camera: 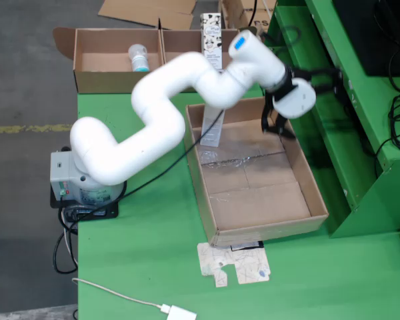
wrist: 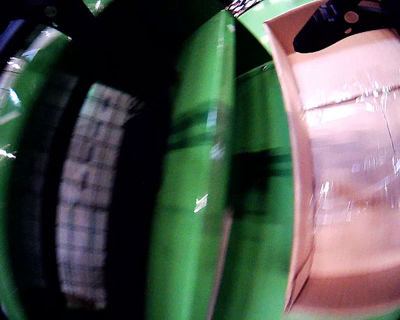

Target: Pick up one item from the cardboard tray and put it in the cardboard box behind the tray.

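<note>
The cardboard tray [camera: 257,200] lies open on the green table. A slim white packet [camera: 213,130] lies at its far left, partly behind my arm. My gripper [camera: 277,127] hangs over the tray's far right corner, its black fingers apart with nothing between them. The cardboard box [camera: 97,79] stands behind the tray at the upper left, with a small white bottle [camera: 139,58] inside. A tall printed carton [camera: 212,37] stands in the compartment beside it. The blurred wrist view shows the tray's wall [wrist: 300,200] and a dark gripper part [wrist: 333,30].
A green shelf frame [camera: 360,113] runs close along the tray's right side. A flat cardboard cut-out [camera: 235,264] lies in front of the tray. A white cable and plug [camera: 177,312] lie at the near edge. My arm's base [camera: 80,183] sits at the table's left edge.
</note>
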Tool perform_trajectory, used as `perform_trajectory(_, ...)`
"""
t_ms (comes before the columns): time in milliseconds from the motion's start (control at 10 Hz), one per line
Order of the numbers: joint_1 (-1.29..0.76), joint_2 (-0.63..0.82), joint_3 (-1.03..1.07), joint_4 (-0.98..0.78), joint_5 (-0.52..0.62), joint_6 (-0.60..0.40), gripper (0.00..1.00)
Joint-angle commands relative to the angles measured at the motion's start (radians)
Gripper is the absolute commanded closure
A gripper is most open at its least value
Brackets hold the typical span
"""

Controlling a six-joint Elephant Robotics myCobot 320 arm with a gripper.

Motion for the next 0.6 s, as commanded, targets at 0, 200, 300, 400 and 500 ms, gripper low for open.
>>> perform_trajectory(0, -1.664, -0.228, 0.022, 0.010, -0.009, 0.877, 0.00)
perform_trajectory(200, -1.664, -0.228, 0.022, 0.010, -0.009, 0.869, 0.00)
perform_trajectory(300, -1.664, -0.228, 0.021, 0.010, -0.009, 0.865, 0.00)
perform_trajectory(400, -1.664, -0.228, 0.021, 0.010, -0.009, 0.865, 0.00)
perform_trajectory(500, -1.664, -0.228, 0.021, 0.010, -0.009, 0.862, 0.00)
